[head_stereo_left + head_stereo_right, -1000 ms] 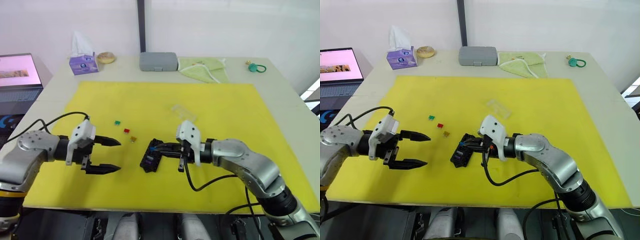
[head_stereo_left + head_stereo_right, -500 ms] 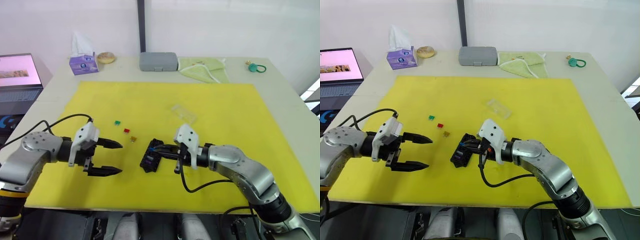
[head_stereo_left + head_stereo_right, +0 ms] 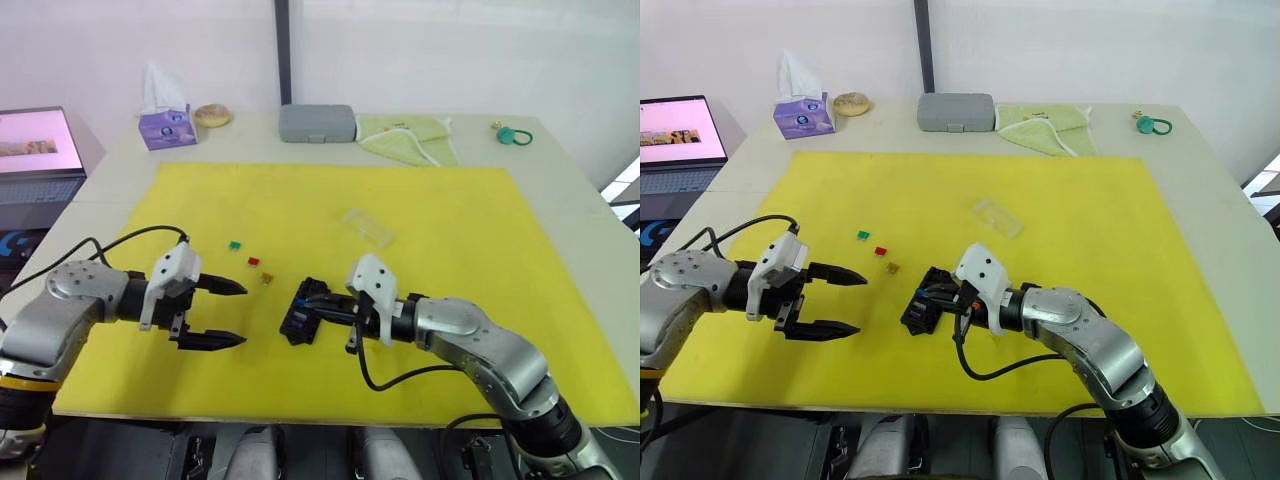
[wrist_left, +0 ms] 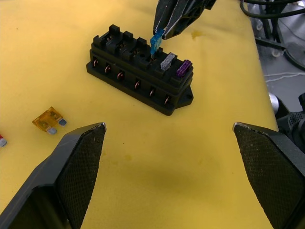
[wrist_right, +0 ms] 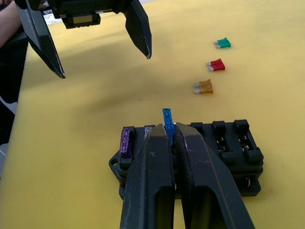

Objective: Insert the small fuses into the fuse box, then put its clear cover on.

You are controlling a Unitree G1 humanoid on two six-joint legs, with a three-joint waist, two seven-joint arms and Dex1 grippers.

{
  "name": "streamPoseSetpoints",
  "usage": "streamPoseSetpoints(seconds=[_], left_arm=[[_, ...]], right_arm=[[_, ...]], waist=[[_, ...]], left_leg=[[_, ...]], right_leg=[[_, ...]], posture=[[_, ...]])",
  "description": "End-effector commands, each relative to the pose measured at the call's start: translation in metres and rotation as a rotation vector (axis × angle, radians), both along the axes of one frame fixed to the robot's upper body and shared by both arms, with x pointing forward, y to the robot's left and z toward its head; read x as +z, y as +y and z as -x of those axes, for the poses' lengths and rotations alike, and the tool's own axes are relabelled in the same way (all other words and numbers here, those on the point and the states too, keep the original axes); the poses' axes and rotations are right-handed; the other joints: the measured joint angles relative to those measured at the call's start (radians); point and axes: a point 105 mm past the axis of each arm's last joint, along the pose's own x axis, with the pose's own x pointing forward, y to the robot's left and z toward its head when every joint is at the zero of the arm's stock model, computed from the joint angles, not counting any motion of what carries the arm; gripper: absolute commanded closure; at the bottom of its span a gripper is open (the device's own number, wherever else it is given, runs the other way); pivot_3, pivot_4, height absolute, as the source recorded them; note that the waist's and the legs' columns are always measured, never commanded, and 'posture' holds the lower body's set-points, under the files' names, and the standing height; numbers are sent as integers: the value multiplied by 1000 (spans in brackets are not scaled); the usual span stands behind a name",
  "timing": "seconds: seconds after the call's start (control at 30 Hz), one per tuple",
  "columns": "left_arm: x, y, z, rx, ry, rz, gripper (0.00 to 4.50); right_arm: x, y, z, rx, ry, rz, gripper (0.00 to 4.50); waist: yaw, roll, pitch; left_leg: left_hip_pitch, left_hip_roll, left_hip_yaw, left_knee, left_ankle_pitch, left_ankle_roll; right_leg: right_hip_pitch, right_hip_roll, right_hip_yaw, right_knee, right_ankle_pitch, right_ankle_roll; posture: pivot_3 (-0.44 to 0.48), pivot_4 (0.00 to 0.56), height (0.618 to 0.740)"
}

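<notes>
Right hand (image 5: 167, 143) is observed closed on a teal fuse (image 5: 166, 125), which is held upright directly over the slot row of the fuse box (image 3: 305, 309). Whether the fuse's blades have entered a slot cannot be told. Two fuses are seen seated in the box at one end: a grey fuse (image 4: 167, 61) beside the teal one, and a purple fuse (image 4: 183, 68) in the end slot. The remaining slots visible in the wrist views appear unfilled.

The fuse box is found on the yellow mat (image 3: 450, 230), toward its near edge, lying at an angle. Three loose fuses are noted on the mat just to the robot's left of the box: an orange fuse (image 3: 266, 279) nearest, then a red fuse (image 3: 253, 262), then a green fuse (image 3: 234, 244) farthest.

The left hand (image 3: 228, 313) is held off the mat with its fingers spread wide apart, gripping nothing, pointed toward the box.

The clear cover (image 3: 367, 227) is seen lying on the mat beyond the box, apart from it and from both hands.
</notes>
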Motion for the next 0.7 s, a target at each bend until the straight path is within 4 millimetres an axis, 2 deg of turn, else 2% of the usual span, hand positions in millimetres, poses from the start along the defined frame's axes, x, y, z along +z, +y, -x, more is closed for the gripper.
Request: streamPoseSetpoints(seconds=[0.03, 0.7], left_arm=[[5, -1, -2, -11, -31, -4, 21], [5, 0, -6, 7, -39, -4, 21]], right_arm=[[7, 3, 4, 12, -31, -25, 4500], [-7, 3, 0, -10, -3, -2, 4500]], waist=[[0, 0, 0], [-1, 0, 0]], left_leg=[[0, 0, 0, 0, 0, 0], [0, 0, 0, 0, 0, 0]], right_leg=[[0, 0, 0, 0, 0, 0], [0, 0, 0, 0, 0, 0]], posture=[[0, 150, 737], [0, 150, 737]])
